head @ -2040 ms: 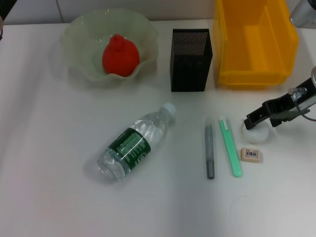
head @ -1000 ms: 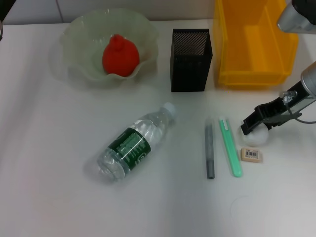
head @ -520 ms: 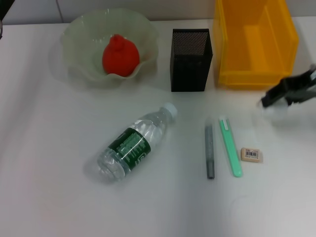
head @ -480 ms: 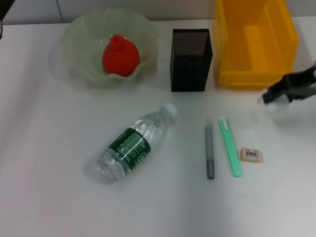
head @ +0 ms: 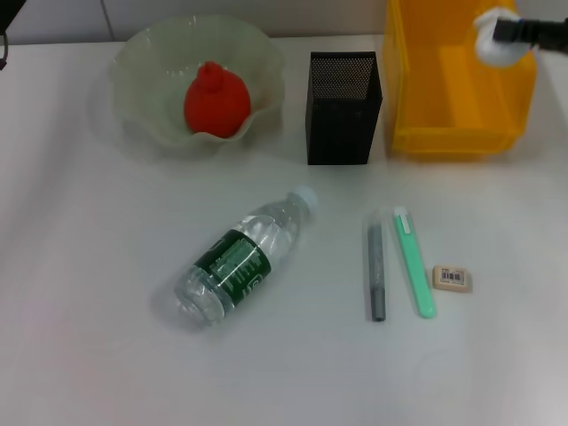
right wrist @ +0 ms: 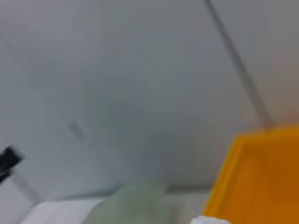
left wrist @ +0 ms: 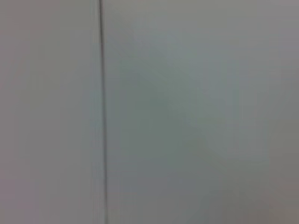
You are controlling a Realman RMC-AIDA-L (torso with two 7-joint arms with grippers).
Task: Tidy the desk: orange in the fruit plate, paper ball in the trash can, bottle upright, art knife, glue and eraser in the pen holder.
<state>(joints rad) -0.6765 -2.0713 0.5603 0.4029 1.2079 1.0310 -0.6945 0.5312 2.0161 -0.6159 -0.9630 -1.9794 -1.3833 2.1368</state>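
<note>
Orange (head: pixel 214 99) in fruit plate (head: pixel 142 62), right gripper (head: pixel 506 34) jaws holding paper ball (head: pixel 491 44) (over trash can (head: pixel 417 98))

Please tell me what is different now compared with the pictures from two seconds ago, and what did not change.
The right end effector, which was closing on the paper ball beside the eraser, has lifted it off the table and carried it up over the trash can; the ball is not yet dropped. The orange, fruit plate, bottle, pen holder and eraser did not move.
</note>
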